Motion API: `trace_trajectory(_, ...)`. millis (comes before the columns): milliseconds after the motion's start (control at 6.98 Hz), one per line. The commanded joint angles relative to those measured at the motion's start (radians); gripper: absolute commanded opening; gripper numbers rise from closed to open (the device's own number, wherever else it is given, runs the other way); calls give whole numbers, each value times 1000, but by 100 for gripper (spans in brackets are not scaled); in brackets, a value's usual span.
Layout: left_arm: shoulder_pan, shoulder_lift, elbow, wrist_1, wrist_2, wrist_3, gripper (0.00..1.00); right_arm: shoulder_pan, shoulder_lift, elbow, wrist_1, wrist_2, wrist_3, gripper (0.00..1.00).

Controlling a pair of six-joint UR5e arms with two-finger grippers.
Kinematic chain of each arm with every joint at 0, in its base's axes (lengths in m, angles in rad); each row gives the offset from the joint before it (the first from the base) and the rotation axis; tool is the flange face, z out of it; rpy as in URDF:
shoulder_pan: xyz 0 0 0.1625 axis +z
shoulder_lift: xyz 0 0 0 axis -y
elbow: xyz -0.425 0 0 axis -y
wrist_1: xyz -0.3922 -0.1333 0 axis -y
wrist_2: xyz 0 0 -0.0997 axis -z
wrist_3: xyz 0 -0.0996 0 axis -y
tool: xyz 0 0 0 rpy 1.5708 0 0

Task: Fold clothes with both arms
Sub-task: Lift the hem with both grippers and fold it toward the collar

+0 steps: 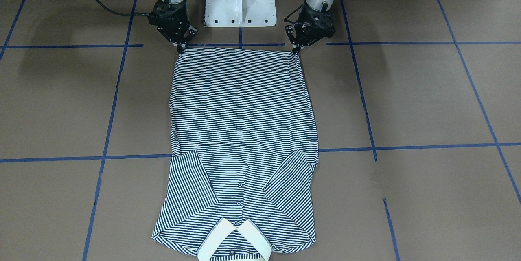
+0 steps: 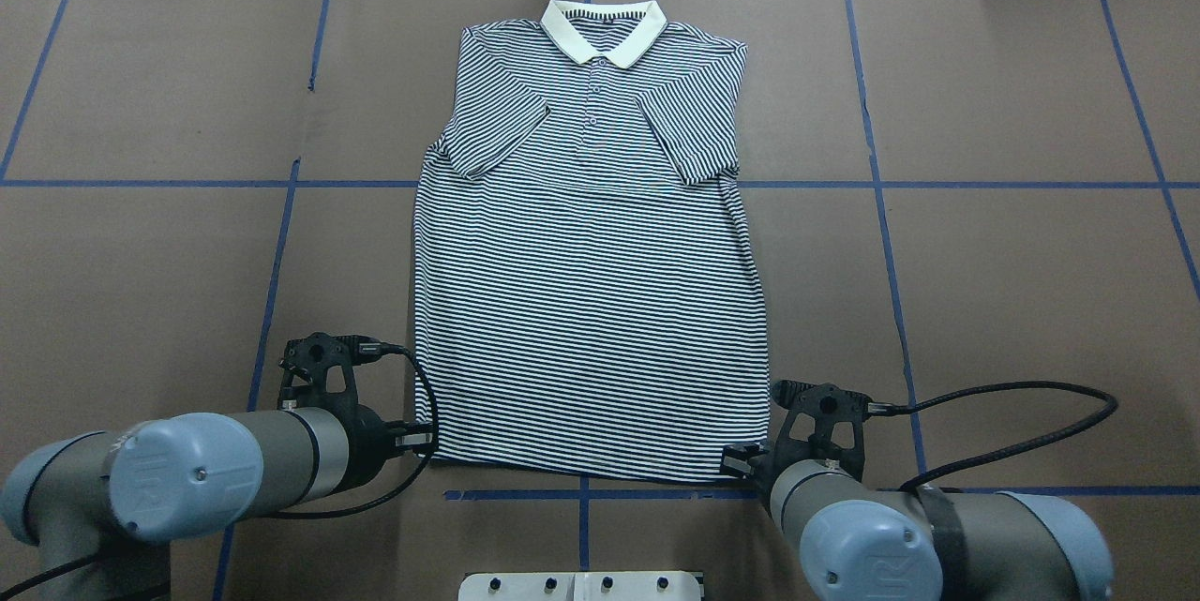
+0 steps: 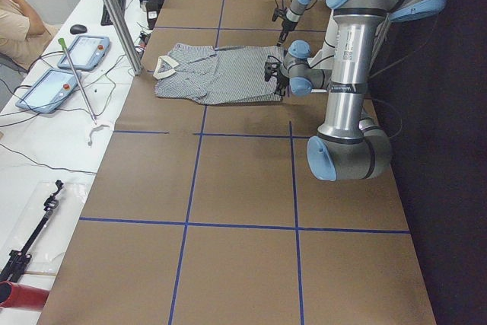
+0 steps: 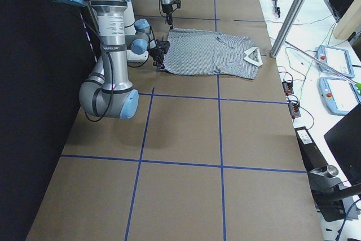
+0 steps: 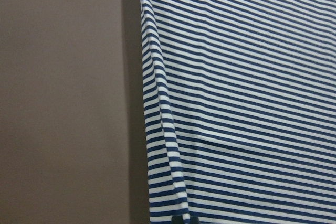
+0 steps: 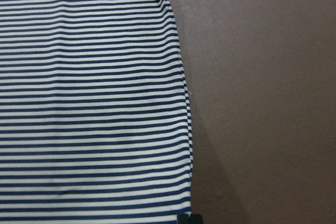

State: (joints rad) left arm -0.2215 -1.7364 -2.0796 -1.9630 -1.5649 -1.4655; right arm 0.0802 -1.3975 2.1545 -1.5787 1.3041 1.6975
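Brown counter [image 1: 407, 98] holds a navy-and-white striped polo shirt [image 1: 242, 122]; our left end effector [image 1: 296, 50] and right end effector [image 1: 180, 47] clench its hem corners; next we should lift both evenly.

Even bright overhead light, soft diffuse shadows on the table [image 1: 61, 61], wrist views slightly soft

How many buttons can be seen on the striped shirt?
3, in a line down the shirt front below the collar: top button, middle button, bottom button. Others may hide under the collar.
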Motion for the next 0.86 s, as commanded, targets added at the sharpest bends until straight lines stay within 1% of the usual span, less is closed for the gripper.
trace_trajectory(0, 1, -11, -252, 269, -84, 4, 0, 13, -35, 263, -201, 64, -38, 0)
trace_trajectory(143, -12, -56, -413, 459, -125, 2, 0, 16, -28, 427, -360, 113, -38, 0)
trace_trajectory(286, -37, -143, -542, 672, -179, 2, 0, 36, -21, 564, -477, 171, -38, 0)
trace_trajectory(430, -98, -214, -554, 756, -214, 4, 0, 61, 17, 558, -507, 226, -41, 0)
trace_trajectory(573, -98, -233, -495, 754, -213, 20, 0, 78, 66, 520, -527, 227, -100, 0)
trace_trajectory(716, -149, -262, -422, 754, -205, 118, 0, 158, 162, 440, -530, 231, -178, 0)
